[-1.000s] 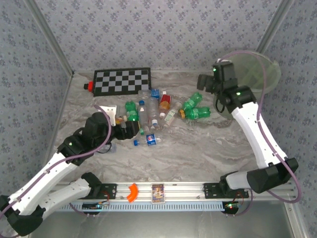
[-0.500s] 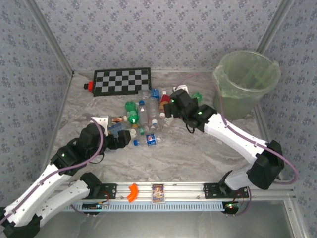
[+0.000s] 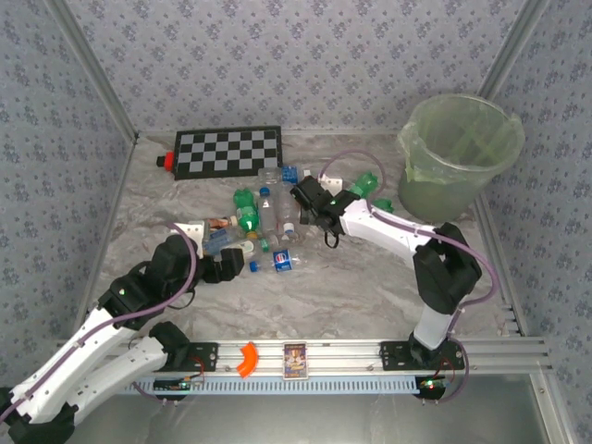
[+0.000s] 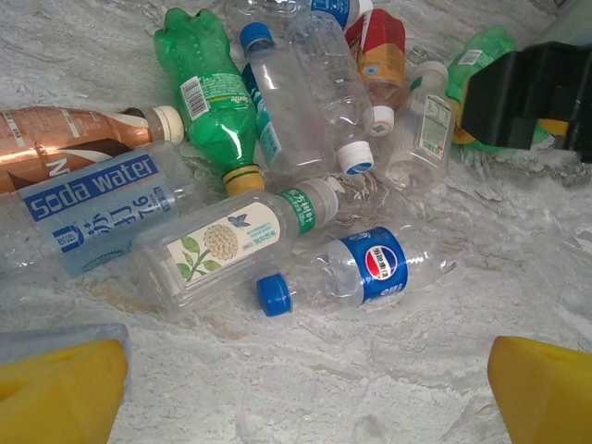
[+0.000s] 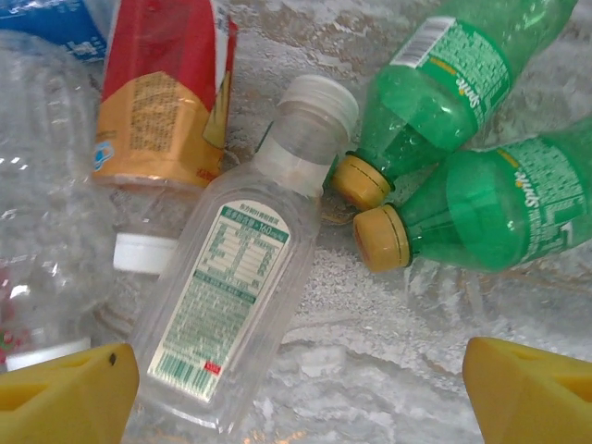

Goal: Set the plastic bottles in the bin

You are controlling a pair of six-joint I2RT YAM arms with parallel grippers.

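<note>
Your left gripper (image 4: 296, 393) gapes wide, empty, just short of the plastic bottles (image 3: 270, 217) heaped mid-table (image 3: 370, 296); your right gripper (image 5: 296, 393) stands spread, still above the bottles with none between its fingers — bare marble lies nearer you; the bin (image 3: 435, 192) stands far right, contents unclear.

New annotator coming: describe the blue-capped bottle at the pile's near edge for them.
From the checkerboard board at the back, come forward to the bottle pile. At its near edge lies a clear bottle, alone in bearing a round red-white-blue logo on its blue label.
</note>
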